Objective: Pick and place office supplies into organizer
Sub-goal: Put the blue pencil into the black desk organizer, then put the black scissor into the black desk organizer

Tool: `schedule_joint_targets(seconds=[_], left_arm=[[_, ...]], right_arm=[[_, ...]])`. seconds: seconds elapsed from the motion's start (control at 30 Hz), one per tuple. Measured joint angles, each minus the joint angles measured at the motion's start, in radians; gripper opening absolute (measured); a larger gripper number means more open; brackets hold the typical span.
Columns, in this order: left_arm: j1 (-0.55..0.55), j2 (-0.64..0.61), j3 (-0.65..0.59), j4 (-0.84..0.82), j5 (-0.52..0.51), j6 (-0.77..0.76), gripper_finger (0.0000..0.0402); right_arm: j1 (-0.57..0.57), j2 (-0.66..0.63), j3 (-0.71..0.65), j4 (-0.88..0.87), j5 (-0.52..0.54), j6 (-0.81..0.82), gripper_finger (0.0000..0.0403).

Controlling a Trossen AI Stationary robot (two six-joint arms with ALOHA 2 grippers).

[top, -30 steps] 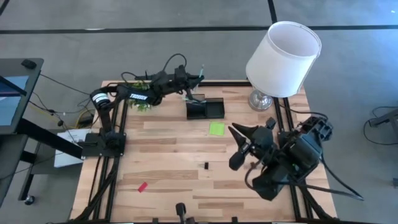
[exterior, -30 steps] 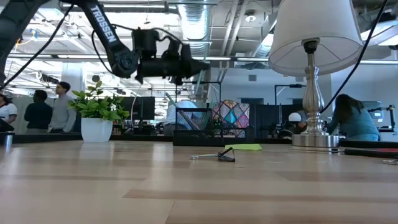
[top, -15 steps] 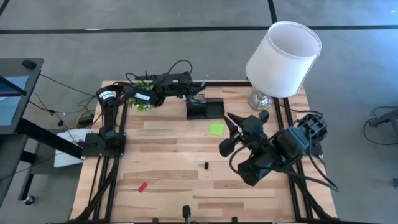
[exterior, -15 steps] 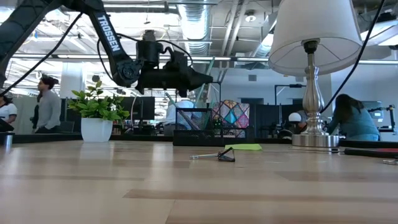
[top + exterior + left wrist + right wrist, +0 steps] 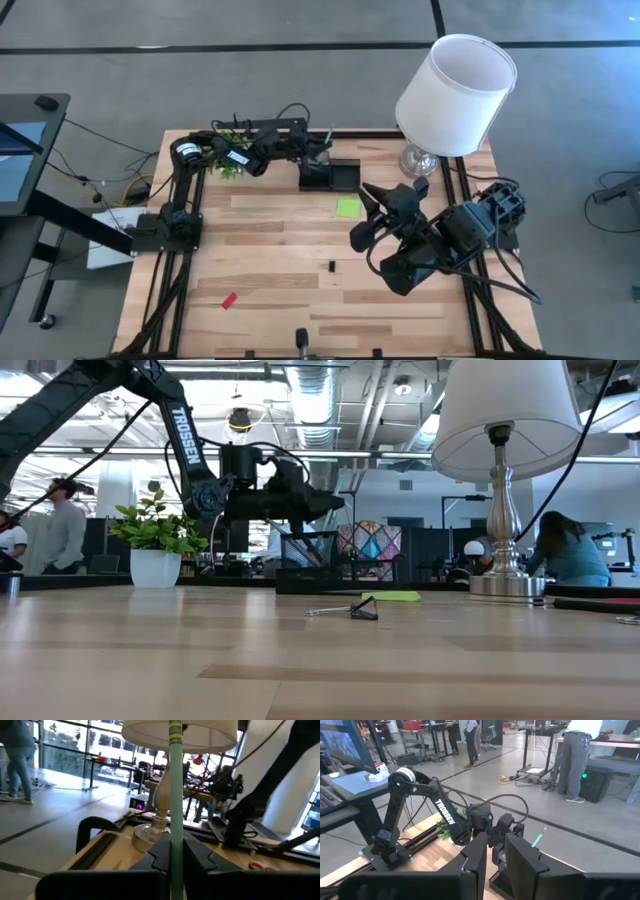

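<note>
Green pen [image 5: 175,795] upright over black organizer [image 5: 330,176]; sticky pad [image 5: 348,207] nearby.

You can read one word only: "TROSSEN", in white capitals along the left arm [image 5: 186,432], on the link well behind its pincer. You see the same "TROSSEN" lettering on that arm in the right wrist view. Nothing else is legible.

We see a light wood-plank table [image 5: 270,260] carrying a black organizer [image 5: 331,176] at its far edge, with a potted plant [image 5: 227,165] to one side of it and a white-shaded lamp [image 5: 455,85] to the other. Nearer than the organizer lie a lime-green sticky-note pad [image 5: 348,207], then a small black clip [image 5: 332,266], and farthest off a red eraser [image 5: 229,300].
</note>
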Motion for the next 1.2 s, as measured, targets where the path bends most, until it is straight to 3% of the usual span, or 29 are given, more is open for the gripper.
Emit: schedule_joint_targets(seconds=[0.67,0.87,1.2], left_arm=[[-0.012,-0.044,0.034,-0.027,0.03,0.128,0.003],[-0.019,-0.045,0.048,-0.126,0.079,0.156,0.0059],[-0.024,-0.045,0.049,-0.068,0.071,0.137,0.0103]], right_arm=[[0.001,0.0,0.0,-0.019,0.0,-0.009,0.0063],[0.001,0.0,0.0,-0.019,-0.001,-0.011,0.0063],[0.008,0.0,0.0,-0.019,-0.025,-0.011,0.0062]])
